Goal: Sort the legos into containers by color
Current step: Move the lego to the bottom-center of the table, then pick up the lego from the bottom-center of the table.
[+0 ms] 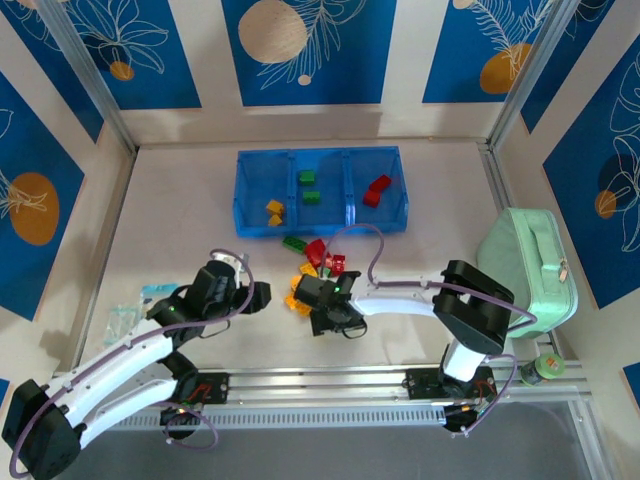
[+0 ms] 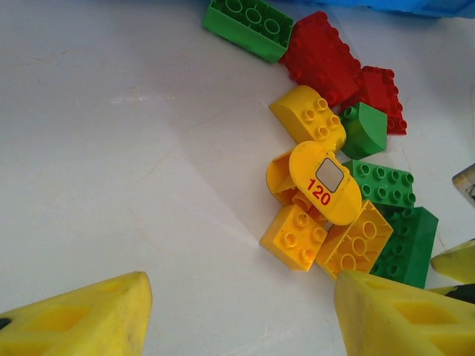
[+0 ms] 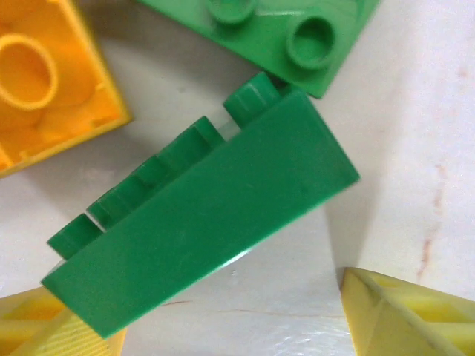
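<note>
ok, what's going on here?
Two arms are sorting legos by colour into a blue tray. Yellow bricks, green bricks and red bricks sit in separate compartments; the rest lie loose in front of it. The right gripper is low over a green brick lying on its side, open, not yet closed. The left gripper hovers open beside the pile, holding nothing.

A mint case (image 1: 530, 265) sits at my three o'clock; a crumpled clear bag (image 1: 125, 318) lies at nine.

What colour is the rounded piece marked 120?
Yellow, with red digits; the piece shows best in the left wrist view.
</note>
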